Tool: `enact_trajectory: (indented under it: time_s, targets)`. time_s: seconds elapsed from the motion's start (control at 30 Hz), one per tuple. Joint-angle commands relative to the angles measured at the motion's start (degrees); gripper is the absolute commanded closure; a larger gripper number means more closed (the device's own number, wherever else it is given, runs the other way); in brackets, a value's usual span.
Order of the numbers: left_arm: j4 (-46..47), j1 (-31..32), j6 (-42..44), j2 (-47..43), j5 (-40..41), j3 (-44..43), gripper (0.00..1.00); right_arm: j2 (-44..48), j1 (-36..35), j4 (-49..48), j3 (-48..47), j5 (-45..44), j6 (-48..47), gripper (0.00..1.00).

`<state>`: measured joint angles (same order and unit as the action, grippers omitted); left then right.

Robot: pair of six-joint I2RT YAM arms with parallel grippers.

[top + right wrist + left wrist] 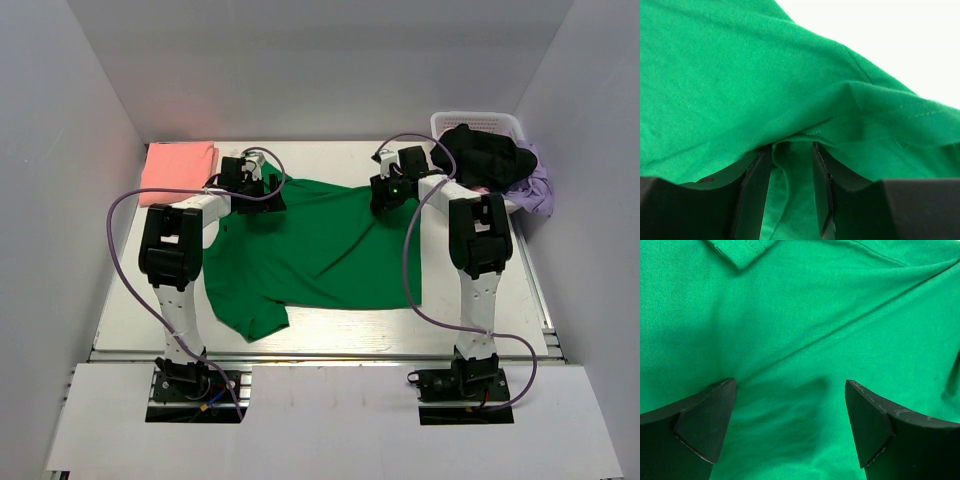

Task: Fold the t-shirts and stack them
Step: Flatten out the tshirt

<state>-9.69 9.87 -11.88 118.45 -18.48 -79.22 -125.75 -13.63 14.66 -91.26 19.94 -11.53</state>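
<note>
Cloth of the green t-shirt (330, 245) is bunching inside the part-open right gripper (790, 155), probably risking a drag; the left gripper (790, 390) is gaping wide.

The bright green t-shirt (320, 250) is lying spread open across the middle of the table (340, 325), one short sleeve pointing toward the near left. The left gripper (255, 188) is reaching over its far left edge, and the right gripper (390, 197) over its far right edge. The salmon-pink t-shirt (178, 165) is sitting folded at the far left. A white basket (450, 120) at the far right is holding dark and purple clothes (482, 155).
</note>
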Motion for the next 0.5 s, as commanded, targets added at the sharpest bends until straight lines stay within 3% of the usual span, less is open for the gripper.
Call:
enact_trajectory:
  time_s: [0.0,0.07,0.17,0.27,0.47]
  targets:
    - [-2.0,-0.4,0.4,-2.0,0.5,-0.1,0.0,-0.1,-0.3,2.8,-1.6,0.8,-1.7,0.56]
    - [-2.0,-0.4,0.4,-2.0,0.5,-0.1,0.0,0.2,-0.3,3.1,-1.3,1.0,-1.9,0.61]
    - [-2.0,-0.4,0.4,-2.0,0.5,-0.1,0.0,0.8,-0.4,3.9,-1.0,2.1,-1.8,0.97]
    - [-2.0,-0.4,0.4,-2.6,0.5,-1.1,0.0,2.4,-0.3,4.6,-1.0,2.5,0.6,1.0]
    - [-1.7,-0.4,0.4,-6.6,-0.3,-2.9,0.0,7.6,-0.2,10.7,-2.2,-5.2,11.1,1.0]
